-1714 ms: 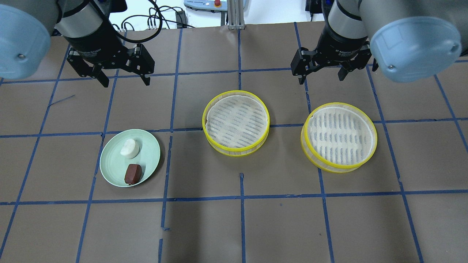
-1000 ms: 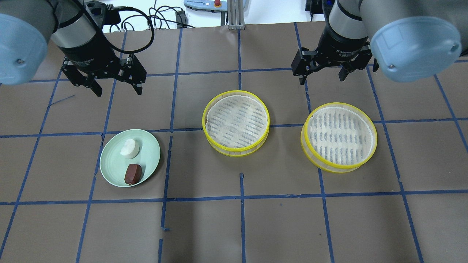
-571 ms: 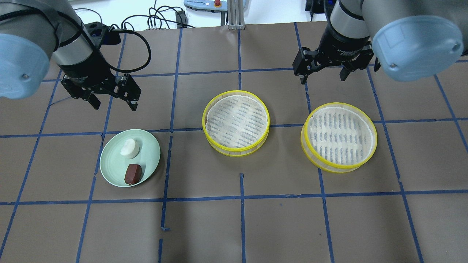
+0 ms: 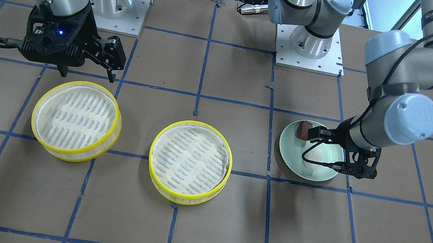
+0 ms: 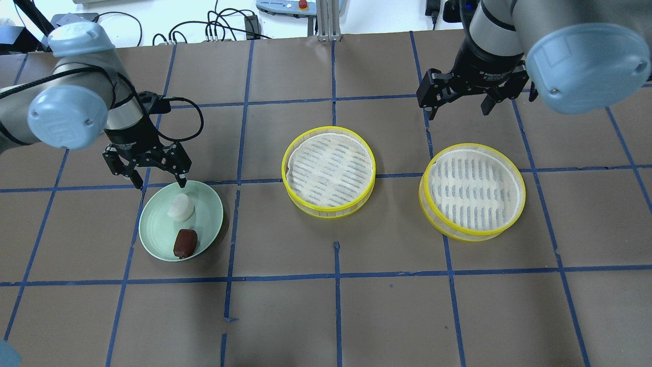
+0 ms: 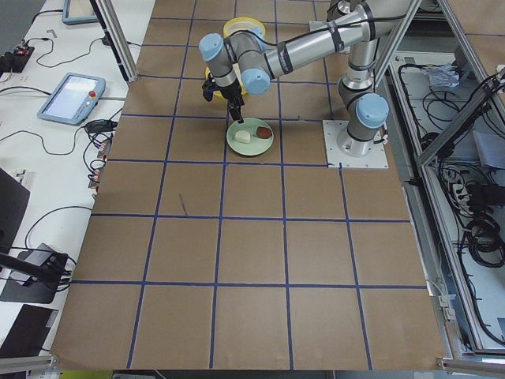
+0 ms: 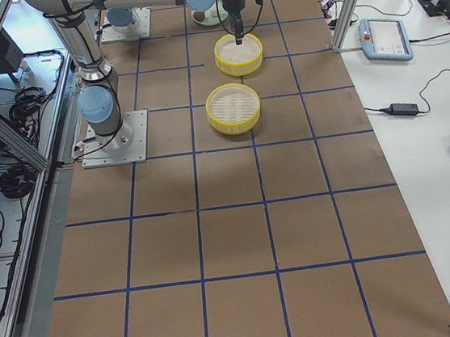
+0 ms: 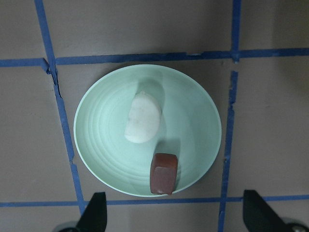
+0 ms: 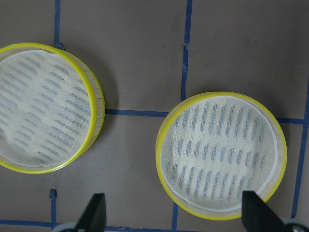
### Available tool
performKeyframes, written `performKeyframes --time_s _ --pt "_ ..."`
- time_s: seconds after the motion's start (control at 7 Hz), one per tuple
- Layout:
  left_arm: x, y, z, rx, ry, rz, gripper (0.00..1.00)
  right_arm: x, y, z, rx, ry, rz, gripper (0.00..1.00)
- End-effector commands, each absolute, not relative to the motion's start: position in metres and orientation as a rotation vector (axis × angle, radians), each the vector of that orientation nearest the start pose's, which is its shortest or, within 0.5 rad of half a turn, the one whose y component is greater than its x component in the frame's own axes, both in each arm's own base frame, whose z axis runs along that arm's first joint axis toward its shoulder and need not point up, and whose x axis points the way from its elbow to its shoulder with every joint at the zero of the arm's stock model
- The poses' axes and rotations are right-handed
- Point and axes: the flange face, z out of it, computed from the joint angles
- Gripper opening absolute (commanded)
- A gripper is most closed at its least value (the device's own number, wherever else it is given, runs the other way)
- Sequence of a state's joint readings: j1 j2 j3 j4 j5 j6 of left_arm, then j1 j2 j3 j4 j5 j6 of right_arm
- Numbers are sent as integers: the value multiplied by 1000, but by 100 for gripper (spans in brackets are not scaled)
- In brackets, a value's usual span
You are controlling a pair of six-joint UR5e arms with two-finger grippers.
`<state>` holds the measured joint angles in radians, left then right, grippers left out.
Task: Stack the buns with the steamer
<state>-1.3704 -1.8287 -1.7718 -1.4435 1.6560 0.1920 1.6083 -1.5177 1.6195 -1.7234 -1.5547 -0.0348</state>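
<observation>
A white roundish bun (image 5: pixel 181 207) and a glossy reddish-brown bun (image 5: pixel 185 242) lie on a pale green plate (image 5: pixel 153 239) at the table's left. My left gripper (image 5: pixel 159 184) is open and empty. It hangs low over the plate's far rim, just beyond the white bun. The left wrist view looks down on the white bun (image 8: pixel 142 117) and the brown bun (image 8: pixel 163 173). Two yellow-rimmed steamer trays are empty, one in the middle (image 5: pixel 329 171) and one on the right (image 5: pixel 472 191). My right gripper (image 5: pixel 458 112) is open and empty above the table beyond the right tray.
Brown paper with a blue tape grid covers the table (image 5: pixel 336 316). Cables (image 5: pixel 224 25) lie past its far edge. In the right wrist view both trays show, one (image 9: pixel 222 154) below the gripper and one (image 9: pixel 43 106) at the left.
My left arm has moved toward the near side and come down, from above the far table to the plate's far rim. My right gripper has shifted slightly right. Both stay open.
</observation>
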Motion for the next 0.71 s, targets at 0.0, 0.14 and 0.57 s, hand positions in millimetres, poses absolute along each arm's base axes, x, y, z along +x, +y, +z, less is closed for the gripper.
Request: performKeyframes --time_s 0.0,0.14,0.57 --pt "-11 -537 199 14 3040 738 100 108 -521 431 -263 3114 -47 100" --pt "-11 -535 182 13 3039 787 92 43 -524 403 -264 3100 4 100" --pt "-11 -540 178 15 3045 750 10 -25 -511 292 -331 3104 -146 100"
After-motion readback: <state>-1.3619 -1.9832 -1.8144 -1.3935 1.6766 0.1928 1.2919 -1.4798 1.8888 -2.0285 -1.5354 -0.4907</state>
